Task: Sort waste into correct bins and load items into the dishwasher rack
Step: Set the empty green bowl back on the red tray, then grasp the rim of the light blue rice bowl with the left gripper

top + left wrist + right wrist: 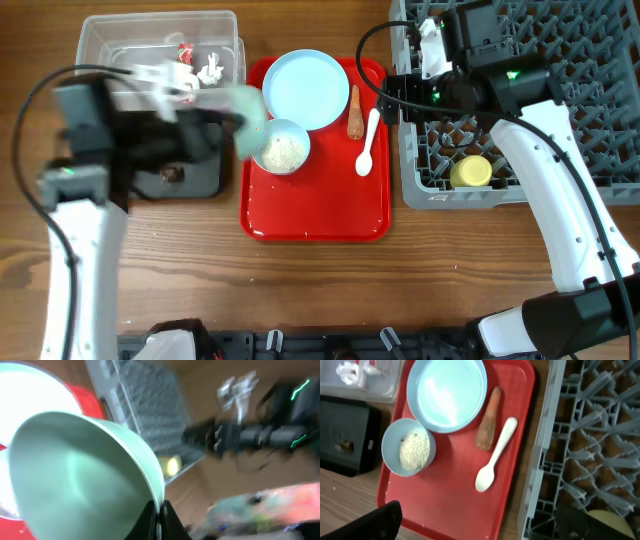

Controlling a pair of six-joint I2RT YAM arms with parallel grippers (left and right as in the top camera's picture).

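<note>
Both tools angle toward the tray: left tool pinches tilted green cup, right tool spread.

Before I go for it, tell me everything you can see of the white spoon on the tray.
The white spoon looks like one-piece plastic, and clean as far as it shows. It lies flat on the red tray, bowl end toward the robot and handle angled away to the right. An orange carrot piece lies just to its left, seemingly not touching. Nothing grips the spoon.

Tray sits between bin and rack, bearing plate, bowl, spoon.
</note>
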